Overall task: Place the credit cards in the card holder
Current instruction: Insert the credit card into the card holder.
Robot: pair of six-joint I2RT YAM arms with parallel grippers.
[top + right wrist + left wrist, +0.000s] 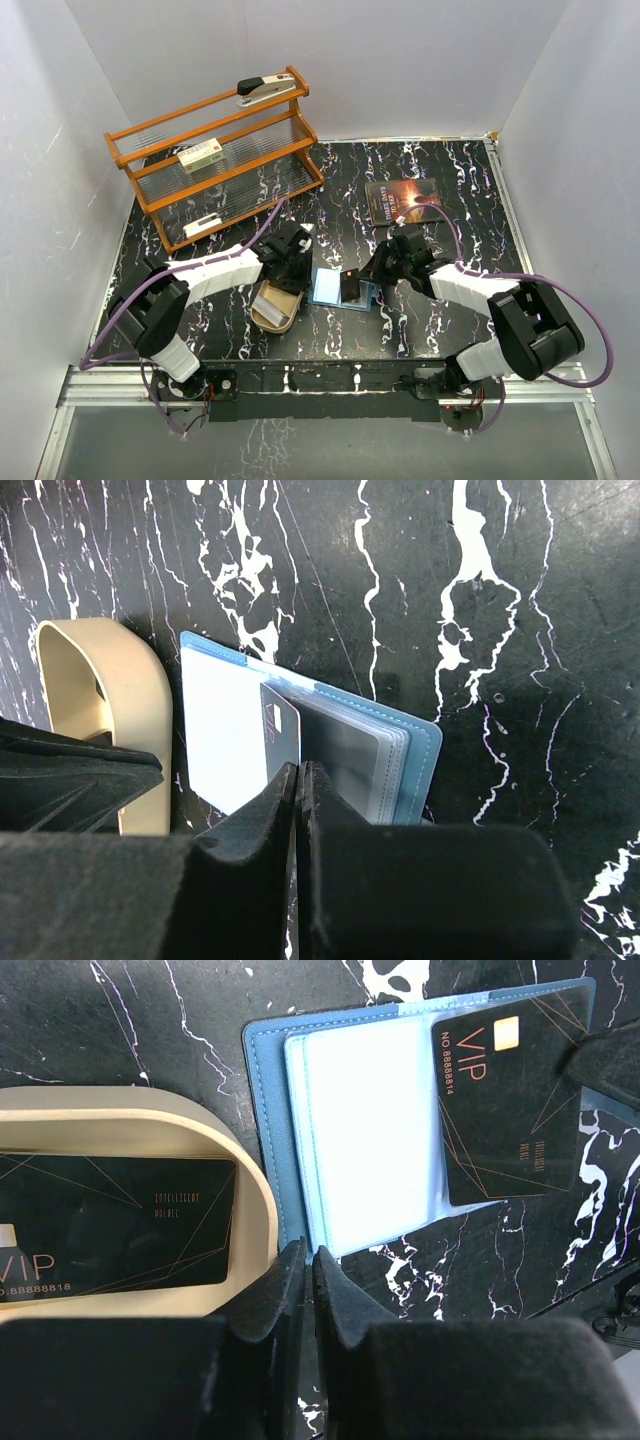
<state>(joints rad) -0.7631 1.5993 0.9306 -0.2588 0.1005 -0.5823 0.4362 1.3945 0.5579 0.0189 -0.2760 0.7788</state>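
Observation:
The blue card holder [328,287] lies open on the table, its clear sleeves showing in the left wrist view [360,1130] and the right wrist view [370,755]. My right gripper [366,279] is shut on a black VIP credit card [505,1110] and holds it tilted over the holder's sleeves [282,725]. A second black VIP card [110,1225] lies in the tan tray [255,1210]. My left gripper [308,1255] is shut with nothing seen between the fingers, its tips at the holder's edge beside the tray [297,262].
An orange wooden rack [215,150] stands at the back left with a stapler [268,88] on top, a white-green box [203,155] and a small white item [202,226]. A dark book with an orange glow [403,200] lies behind my right gripper.

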